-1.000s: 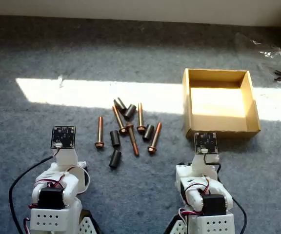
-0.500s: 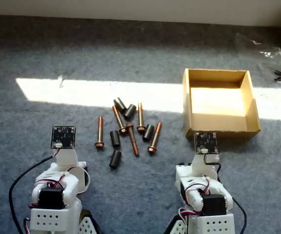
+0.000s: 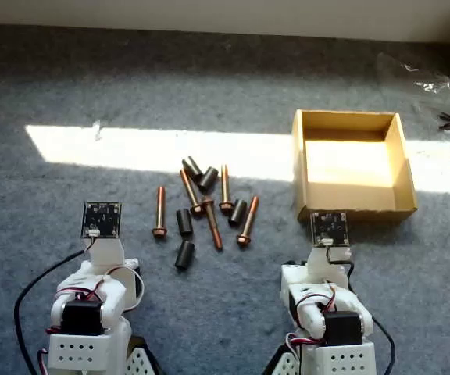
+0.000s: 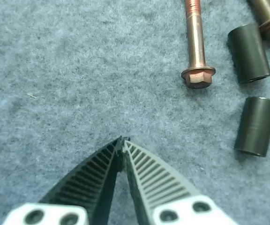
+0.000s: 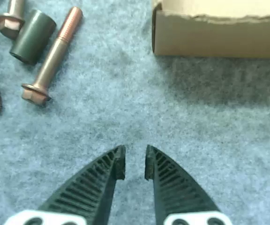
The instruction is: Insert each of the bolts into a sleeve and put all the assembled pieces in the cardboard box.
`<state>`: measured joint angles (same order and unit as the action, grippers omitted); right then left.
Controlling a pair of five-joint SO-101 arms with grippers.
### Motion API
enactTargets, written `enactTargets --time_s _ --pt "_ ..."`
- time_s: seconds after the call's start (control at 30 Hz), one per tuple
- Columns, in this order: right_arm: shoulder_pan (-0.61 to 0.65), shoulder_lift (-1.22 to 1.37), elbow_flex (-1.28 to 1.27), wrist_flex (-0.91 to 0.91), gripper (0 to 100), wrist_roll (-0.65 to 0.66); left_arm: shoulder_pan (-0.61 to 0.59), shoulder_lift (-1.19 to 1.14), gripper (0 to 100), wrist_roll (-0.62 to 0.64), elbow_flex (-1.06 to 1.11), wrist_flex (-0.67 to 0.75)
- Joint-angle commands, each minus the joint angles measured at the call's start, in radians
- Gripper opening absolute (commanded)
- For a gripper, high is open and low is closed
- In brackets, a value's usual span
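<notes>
Well, the grey carpet (image 3: 233,328) carries everything, and the cardboard box (image 3: 358,206) sits at the far right with nothing in it that I can see. My left arm (image 3: 92,297) and right arm (image 3: 326,297) rest at the near edge, well apart from each other. The left gripper (image 4: 123,140) is clenched tip to tip on nothing. The right gripper (image 5: 134,161) stands parted a crack, also empty, near the box's near wall.

Farther out, between the arms, five copper-coloured bolts (image 3: 225,189) and five dark sleeves (image 3: 237,212) lie in a loose cluster, none joined. I judge the task is at its first step: choosing a pair. The lone bolt (image 3: 160,211) at the cluster's left and the nearest sleeve (image 3: 184,255) lie clear of the tangle, so I would start there. The left gripper must spread before it can take either, and the bolt must then be lined up with the sleeve's bore.
</notes>
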<state>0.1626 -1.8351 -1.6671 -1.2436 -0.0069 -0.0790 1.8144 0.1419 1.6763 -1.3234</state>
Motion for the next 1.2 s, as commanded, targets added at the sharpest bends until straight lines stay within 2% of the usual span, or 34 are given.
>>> enactTargets --time_s 0.0,0.67,0.77,1.0,1.17 --pt "-0.008 -0.004 -0.099 -0.004 7.0 -0.003 0.015 -0.002 1 0.009 0.019 -0.003" --pt "-0.012 -0.004 -0.099 0.050 7.0 0.000 0.019 0.001 1 0.011 0.019 -0.003" --pt "-0.012 -0.004 -0.097 0.058 7.0 0.009 0.019 0.002 1 0.000 0.019 0.031" --pt "-0.012 -0.004 -0.097 0.090 7.0 0.255 0.016 0.001 1 -0.232 0.019 0.163" --pt "-0.007 -0.004 -0.097 0.140 7.0 0.367 0.001 0.001 1 -0.259 0.007 0.282"
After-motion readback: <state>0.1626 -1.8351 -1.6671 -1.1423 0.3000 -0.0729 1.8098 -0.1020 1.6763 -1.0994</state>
